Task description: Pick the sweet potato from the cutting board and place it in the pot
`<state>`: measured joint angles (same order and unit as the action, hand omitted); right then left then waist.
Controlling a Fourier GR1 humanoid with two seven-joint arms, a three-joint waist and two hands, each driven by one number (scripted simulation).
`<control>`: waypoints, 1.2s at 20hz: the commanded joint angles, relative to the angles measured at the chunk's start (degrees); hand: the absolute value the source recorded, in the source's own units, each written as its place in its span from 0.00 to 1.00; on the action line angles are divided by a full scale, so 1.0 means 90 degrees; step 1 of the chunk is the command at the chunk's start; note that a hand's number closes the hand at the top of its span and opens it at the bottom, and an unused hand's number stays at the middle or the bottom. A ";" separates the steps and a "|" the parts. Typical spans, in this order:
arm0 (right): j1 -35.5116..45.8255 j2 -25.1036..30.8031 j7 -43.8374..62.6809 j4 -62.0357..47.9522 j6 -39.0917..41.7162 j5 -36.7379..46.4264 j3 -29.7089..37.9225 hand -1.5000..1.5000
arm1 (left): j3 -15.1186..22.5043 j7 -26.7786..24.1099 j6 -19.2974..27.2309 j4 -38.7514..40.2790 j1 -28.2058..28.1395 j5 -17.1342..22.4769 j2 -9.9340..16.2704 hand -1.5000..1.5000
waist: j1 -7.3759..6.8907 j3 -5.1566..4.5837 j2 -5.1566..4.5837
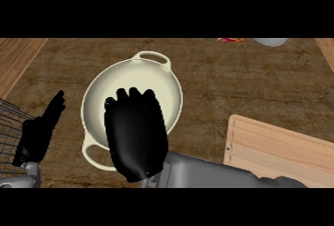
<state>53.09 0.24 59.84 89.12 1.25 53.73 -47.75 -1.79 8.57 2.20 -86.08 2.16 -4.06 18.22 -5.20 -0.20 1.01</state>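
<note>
Sweet potato: not visible anywhere. The cutting board [277, 152] at lower right shows only bare pale wood; nothing lies on the part in view. Judgement: the potato is either tucked under the right hand or already in the pot beneath it. I cannot tell which.

Right hand [135, 132]: back of the hand faces up, palm down, directly over the cream pot [166, 77]. Fingers point away toward the pot's far rim and look mostly extended, slightly bent at the tips. Whether they curl round anything underneath is hidden, so its hold cannot be read. The grey forearm enters from the lower right and crosses toward the pot, which fits a carry from board to pot.

Pot: oval, two loop handles, one at the far end and one at the near end. It sits on the brown counter [248, 84], well left of the board. The interior that shows around the hand is plain cream.

Left hand [40, 130]: at the left edge, fingers straight and pointing up, holding nothing, resting beside a dark wire rack [9, 126].

Far edge: a pale rounded object [271, 41] and a small red-and-yellow item [230, 39], both cut off by the frame.

Writing, brands, labels: none legible anywhere.
</note>
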 commanded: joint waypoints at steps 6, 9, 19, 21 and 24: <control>0.1446 -0.0023 0.1781 -0.0404 -0.1475 -0.0504 -0.0475 1.00 | -0.0076 -0.0214 0.0018 0.0361 0.0202 -0.0058 -0.0021 0.50 | 0.0077 -0.0006 -0.0120; 0.1665 -0.0023 0.1767 -0.0647 -0.1801 -0.0663 -0.0520 1.00 | 0.0007 0.0039 0.0184 -0.0109 0.0065 -0.0095 -0.0169 0.50 | 0.0086 0.0006 -0.0102; 0.2361 -0.0024 -0.0133 -0.3239 -0.2836 -0.1525 0.0318 1.00 | -0.0171 0.0058 0.0086 -0.0148 0.0120 -0.0060 -0.0035 0.50 | 0.0147 0.0010 -0.0190; 0.2709 -0.0025 -0.0353 -0.3688 -0.2728 -0.2128 0.0276 1.00 | -0.0025 -0.0192 0.0067 -0.0109 -0.0100 -0.0131 -0.0163 0.50 | 0.0022 0.0003 -0.0204; 0.2508 -0.0025 -0.1118 -0.4602 -0.3246 -0.2109 0.0161 1.00 | -0.0123 -0.0132 0.0076 -0.0101 0.0117 -0.0103 -0.0120 0.50 | 0.0068 0.0005 -0.0235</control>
<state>75.65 0.19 54.19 56.50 -21.71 36.84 -45.55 -2.92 7.72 3.07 -86.62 2.80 -5.06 17.38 -4.23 -0.15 -0.77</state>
